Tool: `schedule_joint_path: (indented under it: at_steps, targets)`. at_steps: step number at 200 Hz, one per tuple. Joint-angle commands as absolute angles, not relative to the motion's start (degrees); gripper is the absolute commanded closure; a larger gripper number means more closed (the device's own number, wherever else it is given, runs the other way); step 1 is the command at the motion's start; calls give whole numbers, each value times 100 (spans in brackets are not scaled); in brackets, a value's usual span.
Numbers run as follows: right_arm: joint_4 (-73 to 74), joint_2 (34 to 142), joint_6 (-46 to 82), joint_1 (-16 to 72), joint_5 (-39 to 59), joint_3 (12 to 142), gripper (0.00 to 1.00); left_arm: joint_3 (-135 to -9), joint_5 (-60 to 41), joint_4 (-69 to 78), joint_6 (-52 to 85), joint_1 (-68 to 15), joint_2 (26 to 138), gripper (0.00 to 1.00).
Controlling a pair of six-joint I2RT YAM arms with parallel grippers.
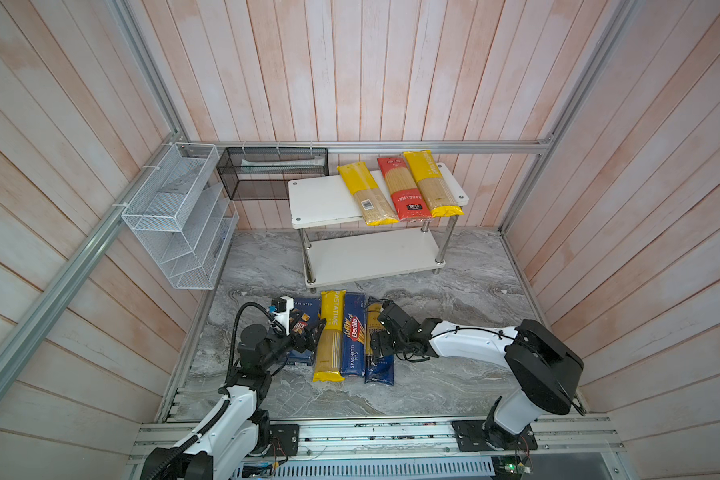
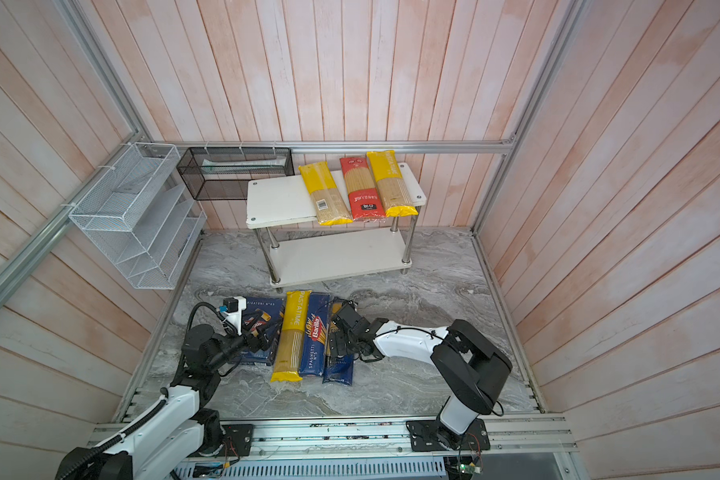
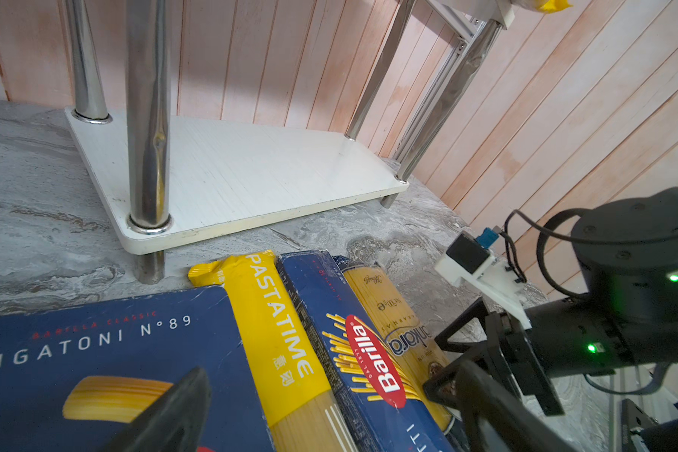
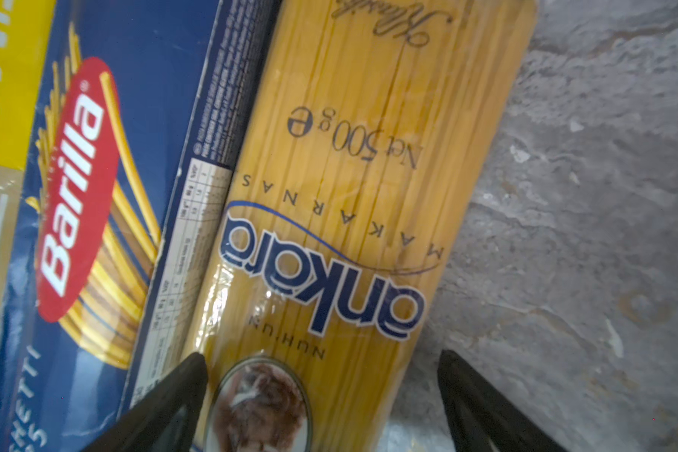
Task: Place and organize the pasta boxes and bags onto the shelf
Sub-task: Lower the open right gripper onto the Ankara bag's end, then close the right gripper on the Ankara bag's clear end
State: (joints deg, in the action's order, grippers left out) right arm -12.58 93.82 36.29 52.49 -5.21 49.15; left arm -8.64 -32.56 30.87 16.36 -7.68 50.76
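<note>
Shelf (image 1: 329, 199) at the back stands behind wide box (image 3: 94, 344), spaghetti box (image 1: 353, 345), PASTATIME bag (image 1: 330, 345) and ankara bag (image 4: 349, 195), all lying on the table (image 1: 454, 299). Barcoded bag (image 1: 366, 195), red bag (image 1: 402, 187) and yellow bag (image 1: 429, 183) lie on its top. Left gripper (image 1: 310, 336) hangs spread over wide box; right gripper (image 4: 321, 356) straddles ankara bag, fingers spread.

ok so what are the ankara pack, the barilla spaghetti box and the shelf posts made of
ankara pack: clear glossy plastic film; strands show through, glare wrinkles.
Barilla spaghetti box: printed cardboard, likely; crisp folded edge.
shelf posts: polished metal, probably chromed; mirror reflections.
</note>
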Motion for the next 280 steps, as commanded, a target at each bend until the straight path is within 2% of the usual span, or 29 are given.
schedule_joint_path:
  at_steps: [1,45,64,128,182,280]
  targets:
    - [-1335,9466,3555,5342,-468,5031,6,-801,-3256,3189,1627,-785,5028,0]
    - [-1865,9628,3389,5305,-846,5008,4,-817,-3261,3184,1641,-782,5058,0]
    - [-1831,9591,3347,5160,-728,4831,4,-802,-3261,3184,1644,-791,5024,0]
    - [-1760,8748,3255,4559,-489,4290,3,-795,-3286,3225,1654,-782,5062,0]
    - [-1367,8085,2985,4552,-45,4236,3,-796,-3304,3234,1660,-792,5071,1]
    - [-1693,8421,3478,4728,-306,4465,3,-751,-3226,3191,1674,-798,4973,0]
